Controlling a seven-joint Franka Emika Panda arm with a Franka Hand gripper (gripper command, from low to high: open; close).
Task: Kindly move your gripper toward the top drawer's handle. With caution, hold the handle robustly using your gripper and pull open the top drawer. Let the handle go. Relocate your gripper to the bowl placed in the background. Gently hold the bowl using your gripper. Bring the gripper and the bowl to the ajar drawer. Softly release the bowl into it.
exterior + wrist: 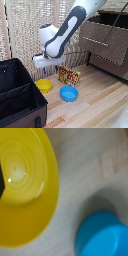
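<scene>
The yellow bowl [44, 85] rests on the wooden floor in the exterior view's left half, and it fills much of the wrist view as the yellow bowl [22, 188]. My gripper [46, 71] hangs just above the bowl and holds nothing. One dark finger [1, 182] shows at the picture's edge over the bowl's inside; the other is out of frame. On the exterior view's right, the top drawer [102, 34] stands pulled out from the dresser, and its silver handle [96, 42] is free.
A blue bowl [69, 93] sits close beside the yellow one, also seen as the blue bowl [102, 235]. A patterned packet [69, 75] stands behind them. A black box [20, 95] fills the exterior view's lower left. The lower drawer [107, 62] is shut.
</scene>
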